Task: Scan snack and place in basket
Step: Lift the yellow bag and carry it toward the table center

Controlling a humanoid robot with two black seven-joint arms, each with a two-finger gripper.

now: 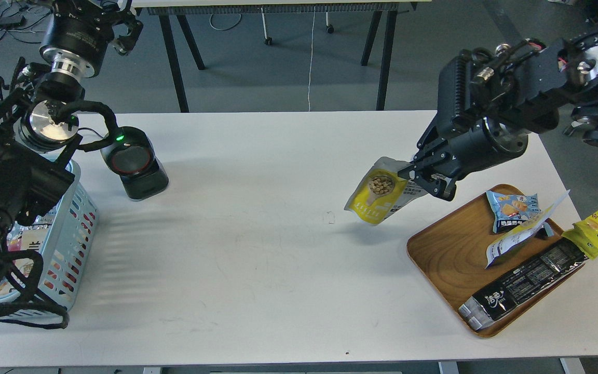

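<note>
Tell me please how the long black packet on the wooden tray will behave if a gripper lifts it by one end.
The long black packet is narrow and looks like glossy film, so it would probably sag or bend and may slip between fingers. It seems light for its length. One end overhangs the wooden tray rim, so a push could swing it off.

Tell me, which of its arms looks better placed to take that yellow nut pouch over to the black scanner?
Probably the right. The right gripper is shut on the snack, held above the table. The scanner stands far left beside the basket; the left gripper is raised, holding nothing.
</note>
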